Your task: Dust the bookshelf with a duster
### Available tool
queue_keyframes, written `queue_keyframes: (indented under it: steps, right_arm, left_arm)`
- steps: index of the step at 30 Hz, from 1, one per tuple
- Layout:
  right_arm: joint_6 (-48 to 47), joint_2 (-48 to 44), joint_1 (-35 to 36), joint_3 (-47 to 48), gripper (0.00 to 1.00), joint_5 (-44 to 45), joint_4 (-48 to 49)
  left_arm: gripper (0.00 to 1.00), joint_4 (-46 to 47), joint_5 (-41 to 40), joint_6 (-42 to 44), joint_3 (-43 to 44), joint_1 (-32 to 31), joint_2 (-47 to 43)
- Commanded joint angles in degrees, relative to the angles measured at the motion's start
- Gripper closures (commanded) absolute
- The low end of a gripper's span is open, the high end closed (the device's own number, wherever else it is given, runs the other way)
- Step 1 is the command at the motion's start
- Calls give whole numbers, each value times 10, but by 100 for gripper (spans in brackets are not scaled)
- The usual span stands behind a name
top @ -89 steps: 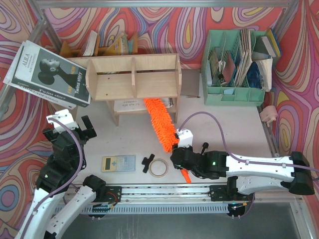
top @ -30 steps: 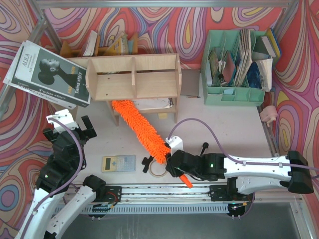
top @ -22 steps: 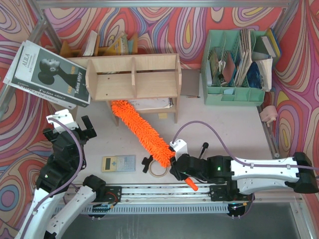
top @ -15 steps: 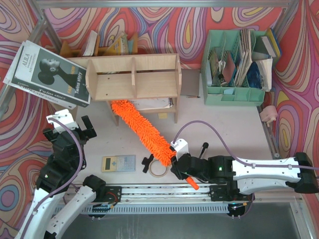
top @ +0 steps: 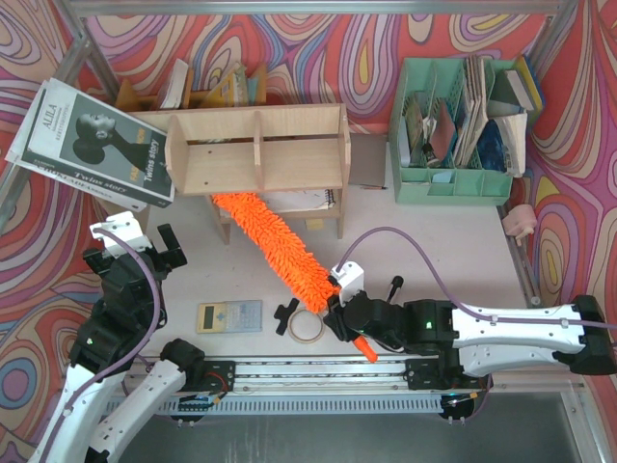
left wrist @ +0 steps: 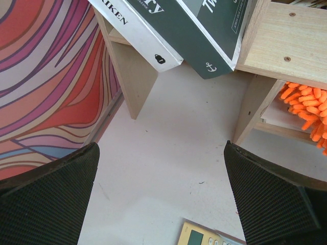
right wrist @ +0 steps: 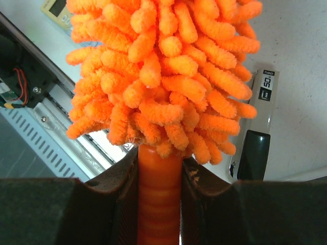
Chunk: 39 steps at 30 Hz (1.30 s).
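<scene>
Risk first: I'm clamping my right tool narrow on the smooth handle of the duster, and the whole fluffy length is sticking out far past the grip, so if the tip is catching on wood the handle is likely twisting or slipping between the fingers. The tip is lying under the bookshelf, just beside its left leg; swinging further toward the left of the frame is probably pushing that leg, shoving the unit and tipping the big book leaning on its left end. Near the grip, the duster is passing just over the tape roll on the bench, so a low sweep is risking dragging it along. Relative to my right tool, the bookshelf is sitting up and left in the top view, well apart, bridged only by the duster running diagonally from lower centre to below the shelf board. My left tool is hanging wide and empty at lower left, near the shelf's left end, touching nothing.
</scene>
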Motion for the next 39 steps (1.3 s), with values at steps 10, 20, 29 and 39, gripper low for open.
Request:
queue_keyframes:
  steps: [10,20,29,39]
  right_arm:
    - [23,12,4,-6,100,16,36]
    - [23,44,3,4,100,36,110]
    - [27,84,-35,0,100,56,170]
    - [61,32,-48,4,100,92,117]
  left_arm:
    - [2,-1,-3,-4,4,3,1]
    - [2,-2,-2,-6,5,3,4]
    - [1,-1,-2,-5,5,3,3]
    - [1,-1,-3,-4,4,3,0]
